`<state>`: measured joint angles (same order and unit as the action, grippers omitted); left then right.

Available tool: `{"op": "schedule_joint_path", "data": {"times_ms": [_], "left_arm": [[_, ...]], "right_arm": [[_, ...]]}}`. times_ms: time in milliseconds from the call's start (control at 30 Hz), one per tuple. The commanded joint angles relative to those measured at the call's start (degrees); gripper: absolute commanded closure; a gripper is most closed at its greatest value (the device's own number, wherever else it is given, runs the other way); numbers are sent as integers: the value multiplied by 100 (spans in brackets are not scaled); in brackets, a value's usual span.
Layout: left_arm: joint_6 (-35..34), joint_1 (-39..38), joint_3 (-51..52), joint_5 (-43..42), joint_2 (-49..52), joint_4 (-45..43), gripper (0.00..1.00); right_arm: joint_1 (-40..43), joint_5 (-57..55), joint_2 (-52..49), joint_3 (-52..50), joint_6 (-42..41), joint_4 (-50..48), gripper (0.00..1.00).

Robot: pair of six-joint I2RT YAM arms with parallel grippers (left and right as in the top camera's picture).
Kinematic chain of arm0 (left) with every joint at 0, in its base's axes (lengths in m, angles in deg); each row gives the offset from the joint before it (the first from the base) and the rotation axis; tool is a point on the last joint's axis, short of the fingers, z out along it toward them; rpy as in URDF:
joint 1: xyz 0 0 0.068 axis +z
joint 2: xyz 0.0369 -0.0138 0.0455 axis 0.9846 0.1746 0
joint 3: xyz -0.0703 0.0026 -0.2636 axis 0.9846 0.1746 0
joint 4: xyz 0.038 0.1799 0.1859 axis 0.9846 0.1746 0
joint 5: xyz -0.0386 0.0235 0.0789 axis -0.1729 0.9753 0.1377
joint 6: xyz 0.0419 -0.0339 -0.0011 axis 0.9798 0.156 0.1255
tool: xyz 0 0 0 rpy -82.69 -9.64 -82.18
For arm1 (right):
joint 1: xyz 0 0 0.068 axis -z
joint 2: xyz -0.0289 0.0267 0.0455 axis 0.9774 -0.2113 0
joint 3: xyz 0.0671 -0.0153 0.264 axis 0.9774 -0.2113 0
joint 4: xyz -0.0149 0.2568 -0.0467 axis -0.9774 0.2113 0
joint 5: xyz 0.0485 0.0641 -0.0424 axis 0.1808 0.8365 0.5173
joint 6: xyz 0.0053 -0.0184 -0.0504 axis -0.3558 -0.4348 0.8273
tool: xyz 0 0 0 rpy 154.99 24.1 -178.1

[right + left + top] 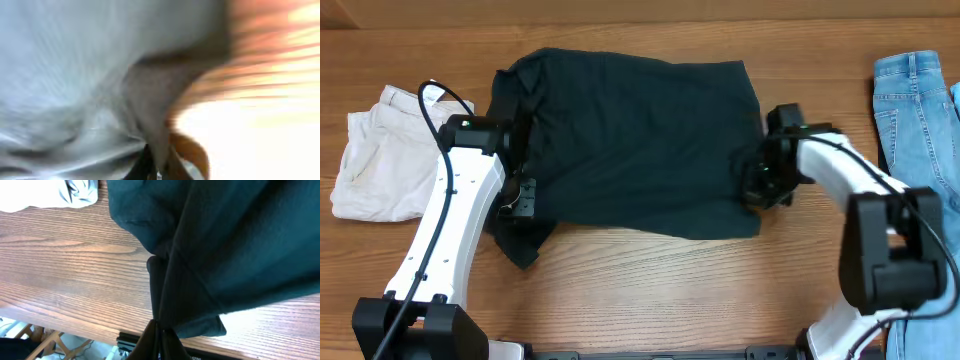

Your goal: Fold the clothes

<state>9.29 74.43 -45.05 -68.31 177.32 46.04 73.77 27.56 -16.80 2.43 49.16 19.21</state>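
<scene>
Clothes (640, 140) | lying mid surface (640, 285), roughly rectangular, not yet compact | your left gripper (523, 195) pinches its left edge, your right gripper (760, 182) its right edge | you likely have most folding left

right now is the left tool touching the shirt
Touching. The left wrist view shows the left tool shut on a bunch of the shirt, whose cloth runs in taut creases straight into its tips.

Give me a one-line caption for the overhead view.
Left gripper and right gripper pinch opposite edges of the dark T-shirt on a wooden table, between beige shorts and blue jeans.
</scene>
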Motion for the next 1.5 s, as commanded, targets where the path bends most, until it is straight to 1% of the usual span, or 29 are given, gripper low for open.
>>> {"op": "schedule_joint_path", "data": {"times_ms": [0,133,233,433,533,600,633,667,700,733,767,800,833,967,1000,1067,1100,1133,1333,1400,1467], "left_arm": [[109,37,-61,101,-28,-13,96],[111,37,-61,101,-28,-15,96],[111,37,-61,103,-28,-9,96],[111,37,-61,122,-28,0,96],[111,37,-61,125,-28,-2,96],[114,37,-61,127,-28,-4,96],[114,37,-61,125,-28,-11,96],[114,37,-61,127,-28,-17,96],[116,37,-61,127,-28,-20,96],[116,37,-61,129,-28,-20,96],[116,37,-61,129,-28,-17,96],[116,37,-61,129,-28,-9,96],[116,37,-61,129,-28,-4,96],[116,37,-61,129,-28,-15,96],[116,37,-61,129,-28,-20,96],[114,37,-61,127,-28,-20,96],[114,37,-61,127,-28,-20,96],[114,37,-61,127,-28,-17,96],[114,37,-61,125,-28,-24,96],[114,37,-61,122,-28,-24,96],[114,37,-61,122,-28,-28,96]], "right_arm": [[229,-717,1169,734,-98,184,96],[238,-844,1926,885,-92,197,96],[238,-841,2033,885,-114,365,96],[243,-866,2022,883,-142,1388,96],[256,-979,2022,883,-356,1991,96],[256,-966,2022,883,-413,2225,79],[256,-966,2022,883,-413,2321,76],[256,-968,2022,883,-413,2374,76],[256,-966,2022,883,-413,2420,80],[256,-966,2022,883,-413,2450,87],[256,-966,2022,883,-413,2476,90],[256,-966,2022,883,-413,2490,90],[256,-964,2022,883,-413,2490,87],[256,-732,2015,839,-435,2391,65],[254,-595,2015,791,-435,2299,57],[254,-402,2015,614,-435,2024,50],[254,-275,2013,424,-439,1786,43],[254,-186,1998,267,-481,1609,39],[214,9,1799,-898,-540,481,37],[212,98,1714,-1248,-540,179,33],[212,157,1681,-1565,-538,-234,32]]}}
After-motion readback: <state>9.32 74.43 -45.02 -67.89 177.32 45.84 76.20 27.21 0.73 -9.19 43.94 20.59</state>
